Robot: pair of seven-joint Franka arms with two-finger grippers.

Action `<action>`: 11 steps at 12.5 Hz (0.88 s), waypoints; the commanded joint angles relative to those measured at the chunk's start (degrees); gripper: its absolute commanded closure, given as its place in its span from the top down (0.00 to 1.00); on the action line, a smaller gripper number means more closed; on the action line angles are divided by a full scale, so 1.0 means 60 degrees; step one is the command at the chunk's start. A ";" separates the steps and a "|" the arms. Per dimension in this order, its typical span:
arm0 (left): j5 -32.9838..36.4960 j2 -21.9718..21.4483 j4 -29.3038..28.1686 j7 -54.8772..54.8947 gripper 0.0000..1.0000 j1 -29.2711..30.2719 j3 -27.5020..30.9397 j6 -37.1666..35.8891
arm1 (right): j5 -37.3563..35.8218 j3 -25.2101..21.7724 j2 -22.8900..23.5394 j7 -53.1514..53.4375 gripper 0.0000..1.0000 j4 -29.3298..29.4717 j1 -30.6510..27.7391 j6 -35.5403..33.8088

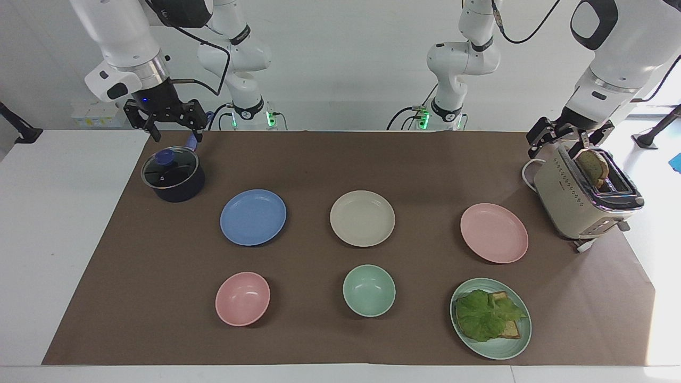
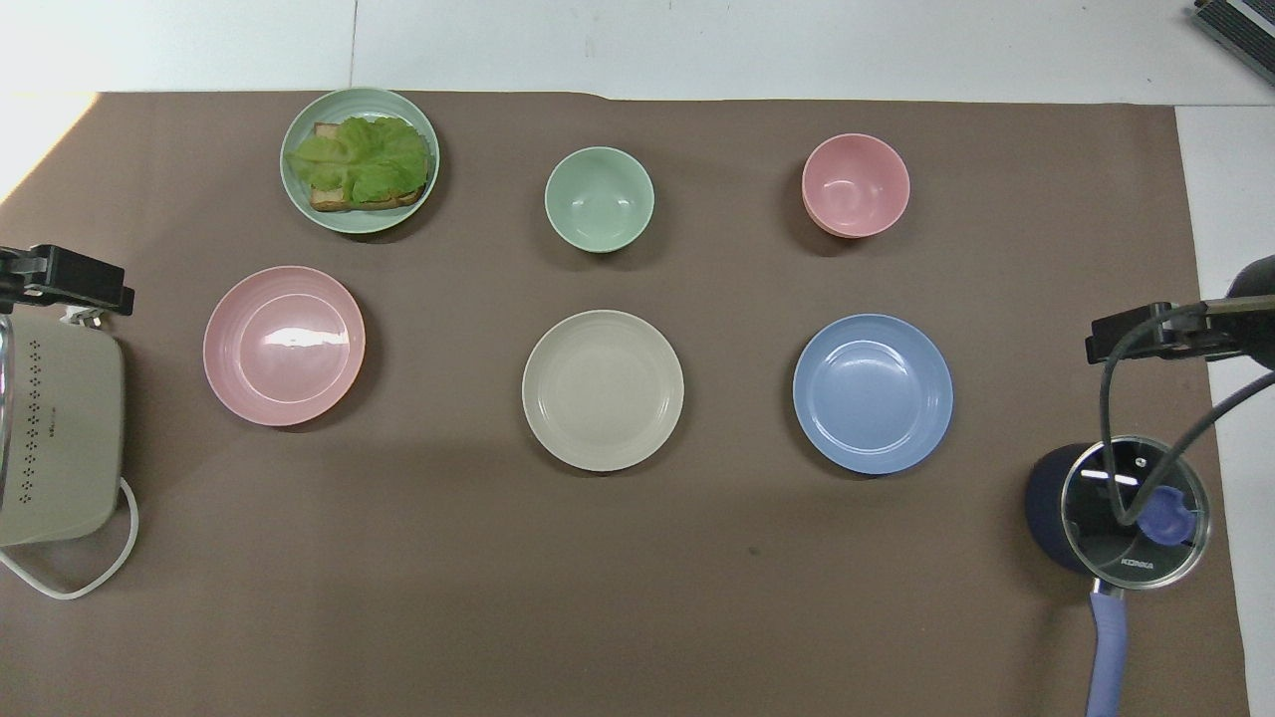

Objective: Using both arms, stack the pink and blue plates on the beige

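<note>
Facing view: beige plate (image 1: 362, 218) lies between blue plate (image 1: 253, 217) and pink plate (image 1: 494, 233). Right hand (image 1: 173, 127), fingers apart, hangs over the pot (image 1: 173, 174) beside blue; left hand (image 1: 568, 139), apart, over the toaster (image 1: 582, 199) beside pink.

My white table (image 1: 58, 239) carries a brown mat (image 1: 319, 340). On it the blue plate (image 1: 253, 217), beige plate (image 1: 362, 218) and pink plate (image 1: 494, 232) sit in a row, well apart. A lidded pot (image 1: 173, 174), toaster (image 1: 574, 199), pink bowl (image 1: 242, 298), green bowl (image 1: 369, 290) and green plate (image 1: 513, 340) rest there too.
</note>
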 commanded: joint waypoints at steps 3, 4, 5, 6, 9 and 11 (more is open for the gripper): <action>-0.0081 -0.0202 -0.0235 -0.0031 1.00 -0.0036 0.0041 -0.0029 | 0.0079 0.0053 0.0093 -0.0180 1.00 0.0182 -0.0095 -0.0145; -0.0081 -0.0202 -0.0235 -0.0046 1.00 -0.0036 0.0041 -0.0043 | 0.0079 0.0038 0.0093 -0.0180 1.00 0.0182 -0.0095 -0.0145; -0.0067 -0.0173 -0.0191 -0.0032 1.00 -0.0051 0.0041 0.0131 | 0.0079 0.0038 0.0093 -0.0180 1.00 0.0182 -0.0095 -0.0145; -0.0081 -0.0231 -0.0176 -0.0031 1.00 -0.0036 0.0041 0.0147 | 0.0065 0.0038 0.0093 -0.0180 1.00 0.0182 -0.0095 -0.0145; -0.0023 -0.0392 -0.0627 -0.0017 1.00 0.0052 0.0173 0.0015 | 0.0079 0.0024 0.0093 -0.0194 1.00 0.0182 -0.0095 -0.0145; -0.0037 -0.0538 -0.2131 -0.0046 1.00 0.0066 0.0158 0.1048 | 0.0079 0.0024 0.0093 -0.0180 1.00 0.0167 -0.0095 -0.0145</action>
